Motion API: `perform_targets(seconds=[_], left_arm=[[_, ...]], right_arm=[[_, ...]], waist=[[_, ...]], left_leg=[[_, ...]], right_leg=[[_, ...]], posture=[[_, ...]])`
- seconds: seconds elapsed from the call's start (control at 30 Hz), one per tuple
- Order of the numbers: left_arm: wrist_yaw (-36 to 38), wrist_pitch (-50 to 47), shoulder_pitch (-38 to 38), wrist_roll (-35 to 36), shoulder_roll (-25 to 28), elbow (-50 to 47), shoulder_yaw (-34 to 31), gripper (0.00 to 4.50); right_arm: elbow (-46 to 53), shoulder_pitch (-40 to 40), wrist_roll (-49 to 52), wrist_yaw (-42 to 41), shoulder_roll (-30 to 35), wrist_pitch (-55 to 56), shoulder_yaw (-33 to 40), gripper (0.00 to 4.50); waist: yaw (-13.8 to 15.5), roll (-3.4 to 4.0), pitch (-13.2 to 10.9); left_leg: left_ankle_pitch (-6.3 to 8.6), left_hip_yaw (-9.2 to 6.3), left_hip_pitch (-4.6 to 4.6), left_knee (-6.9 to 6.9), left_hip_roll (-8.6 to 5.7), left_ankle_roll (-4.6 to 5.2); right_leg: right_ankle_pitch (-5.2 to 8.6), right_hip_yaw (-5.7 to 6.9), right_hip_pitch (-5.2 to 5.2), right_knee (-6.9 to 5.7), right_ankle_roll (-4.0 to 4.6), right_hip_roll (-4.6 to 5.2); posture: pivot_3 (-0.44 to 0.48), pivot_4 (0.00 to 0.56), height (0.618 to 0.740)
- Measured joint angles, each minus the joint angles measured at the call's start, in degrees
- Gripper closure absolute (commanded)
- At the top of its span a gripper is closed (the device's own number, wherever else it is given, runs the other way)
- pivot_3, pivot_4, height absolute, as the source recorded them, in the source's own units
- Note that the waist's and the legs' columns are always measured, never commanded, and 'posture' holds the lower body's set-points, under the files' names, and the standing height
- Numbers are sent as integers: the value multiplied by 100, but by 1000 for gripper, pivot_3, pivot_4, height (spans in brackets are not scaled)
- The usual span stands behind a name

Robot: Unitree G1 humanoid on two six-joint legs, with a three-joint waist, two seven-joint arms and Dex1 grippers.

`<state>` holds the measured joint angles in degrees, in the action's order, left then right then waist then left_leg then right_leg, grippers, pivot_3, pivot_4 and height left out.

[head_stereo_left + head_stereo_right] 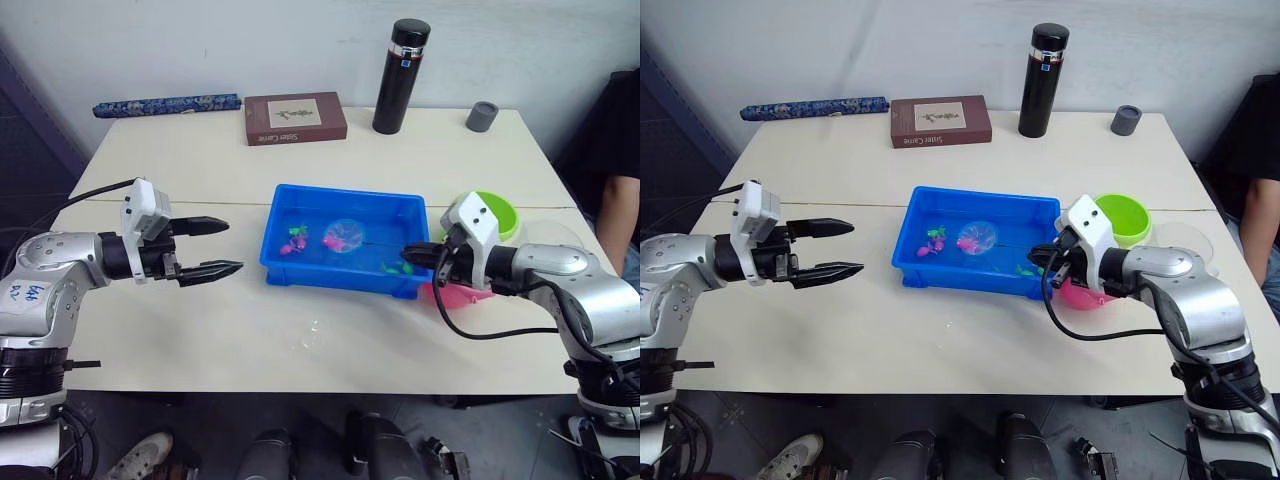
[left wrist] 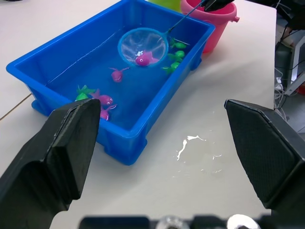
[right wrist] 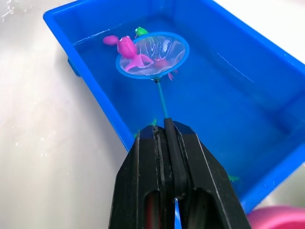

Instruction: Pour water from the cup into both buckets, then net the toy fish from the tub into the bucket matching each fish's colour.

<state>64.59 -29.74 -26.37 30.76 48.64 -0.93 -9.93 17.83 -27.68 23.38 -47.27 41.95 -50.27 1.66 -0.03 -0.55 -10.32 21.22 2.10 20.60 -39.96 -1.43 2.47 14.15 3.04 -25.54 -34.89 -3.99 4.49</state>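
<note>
The blue tub point(image 1: 300, 270) stands mid-table with water and several pink and green toy fish point(image 2: 107, 101). My right gripper point(image 1: 412, 256) is shut on the thin handle of the net point(image 3: 151, 56), whose light blue hoop rests in the tub with a pink fish point(image 3: 127, 48) on its rim. The pink bucket point(image 2: 217, 26) sits at the tub's right end under my right wrist, the lime green bucket point(image 1: 492, 214) just behind it. The clear cup point(image 1: 558, 236) stands right of the green bucket. My left gripper point(image 1: 222, 247) hovers open left of the tub, holding nothing.
At the back of the table stand a black flask point(image 1: 400, 77), a small grey cap point(image 1: 482, 116), a brown book point(image 1: 295, 118) and a rolled blue item point(image 1: 166, 104). Spilled water drops point(image 2: 193, 145) lie on the table before the tub. A person sits at the right edge point(image 1: 618, 170).
</note>
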Motion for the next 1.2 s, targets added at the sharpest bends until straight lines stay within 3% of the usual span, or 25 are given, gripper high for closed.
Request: perform_targets(seconds=[0.47,0.8,1.2], left_arm=[[60,200,-395,-139,-253,312,282,17],[253,445,-838,-322,-438,813,586,17],[473,795,-1269,-627,-699,1495,842,17]], right_arm=[[337,412,507,33,484,-108,957,4500],[566,1322,806,15,1168,-236,2328,4500],[1150,2616,817,189,1283,-326,3387,4500]], waist=[[26,0,0],[34,0,0],[134,1,0]], left_leg=[[0,0,1,-1,0,0],[0,1,1,-1,0,0],[-1,3,-2,-6,0,0]], right_leg=[[0,0,1,1,0,0],[0,0,1,-1,-1,-1],[-1,-2,3,-7,-2,-2]], posture=[[0,150,740],[0,150,740],[0,150,740]])
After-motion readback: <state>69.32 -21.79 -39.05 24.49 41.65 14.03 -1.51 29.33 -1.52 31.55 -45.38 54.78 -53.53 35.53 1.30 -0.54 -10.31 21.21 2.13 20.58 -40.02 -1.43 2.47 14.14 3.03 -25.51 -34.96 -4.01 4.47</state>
